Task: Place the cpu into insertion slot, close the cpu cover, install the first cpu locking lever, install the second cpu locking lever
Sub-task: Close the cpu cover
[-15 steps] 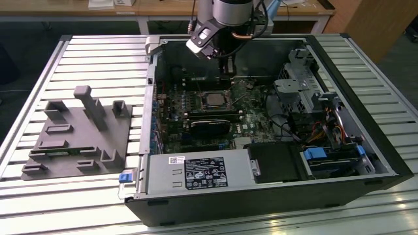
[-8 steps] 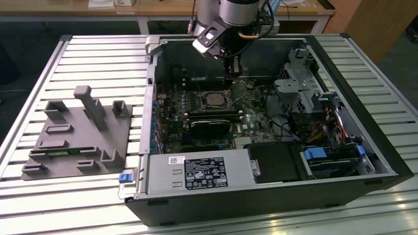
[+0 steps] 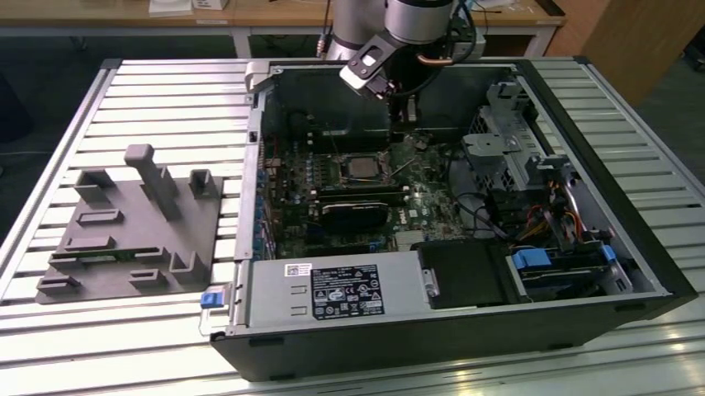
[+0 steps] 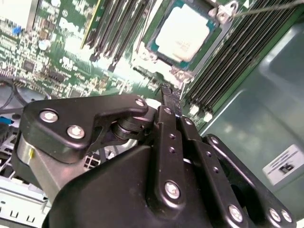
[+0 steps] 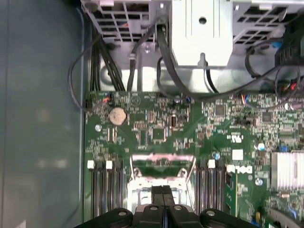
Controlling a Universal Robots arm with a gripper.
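The cpu [image 4: 183, 34] lies in the insertion slot [image 4: 164, 58], between memory slots [image 4: 114, 23].

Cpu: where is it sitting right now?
In the second wrist view the cpu lies in the slot, with memory slots on both sides, just ahead of the tool.

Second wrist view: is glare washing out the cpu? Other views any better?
Second wrist view: yes, cpu top blown white, motherboard beside it glaring. First wrist view: metal bracket overexposed. Exterior view: glare on table slats.
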